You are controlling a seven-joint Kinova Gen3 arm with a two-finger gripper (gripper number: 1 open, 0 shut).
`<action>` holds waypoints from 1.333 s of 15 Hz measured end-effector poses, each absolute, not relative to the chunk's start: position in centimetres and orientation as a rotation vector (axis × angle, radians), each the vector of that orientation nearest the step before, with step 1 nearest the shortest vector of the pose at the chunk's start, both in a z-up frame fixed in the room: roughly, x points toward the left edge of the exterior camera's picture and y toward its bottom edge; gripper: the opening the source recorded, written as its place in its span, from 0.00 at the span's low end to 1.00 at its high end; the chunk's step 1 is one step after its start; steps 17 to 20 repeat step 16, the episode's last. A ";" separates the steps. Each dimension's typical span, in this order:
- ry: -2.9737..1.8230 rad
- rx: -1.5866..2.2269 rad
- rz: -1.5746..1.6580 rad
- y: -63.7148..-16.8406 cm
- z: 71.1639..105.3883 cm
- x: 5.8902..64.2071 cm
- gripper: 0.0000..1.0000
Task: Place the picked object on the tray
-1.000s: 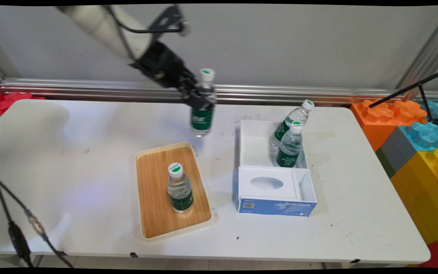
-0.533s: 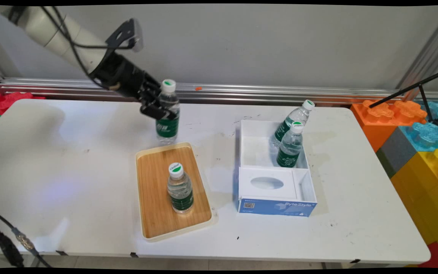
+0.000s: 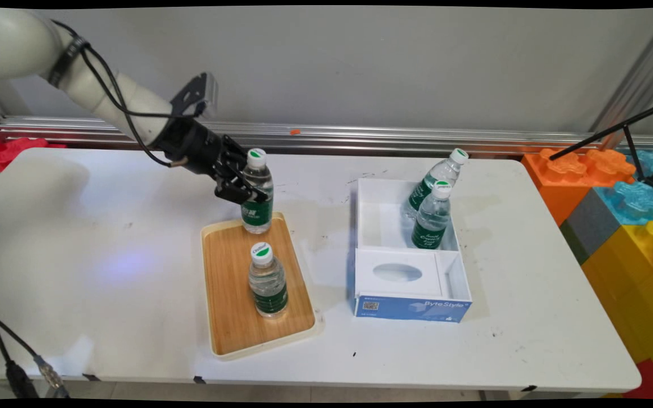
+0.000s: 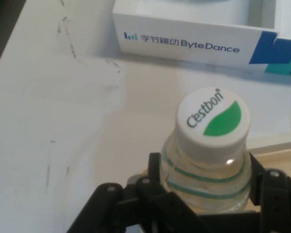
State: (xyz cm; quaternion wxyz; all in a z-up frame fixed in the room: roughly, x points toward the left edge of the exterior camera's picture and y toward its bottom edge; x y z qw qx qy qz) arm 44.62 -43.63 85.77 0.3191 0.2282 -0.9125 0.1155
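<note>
Right, my pincer point(image 3: 242, 182) is clamped on a water bottle point(image 3: 257, 195) at its shoulder, over the far end of the wooden tray point(image 3: 230, 317). I judge it top-heavy, thin-walled and slick; a grip above the label looks best. Second bottle point(image 3: 267, 281) stands mid-tray.

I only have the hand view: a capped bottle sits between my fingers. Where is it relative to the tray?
Observer: In the main view the gripper holds the bottle upright over the far end of the wooden tray.
Operator: Anything else on that tray?
Observer: Another bottle stands near the tray's middle, nearer the camera.
Operator: And the box?
Observer: The white box, to the tray's right, holds two more bottles.
</note>
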 end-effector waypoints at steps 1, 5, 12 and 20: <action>-2.401 0.589 0.293 -43.9 84.9 44.8 0.00; -2.405 0.548 0.255 -44.6 82.5 45.5 0.00; -2.392 0.480 0.245 -45.8 80.0 45.9 0.00; -2.391 0.436 0.245 -46.4 79.5 45.8 1.00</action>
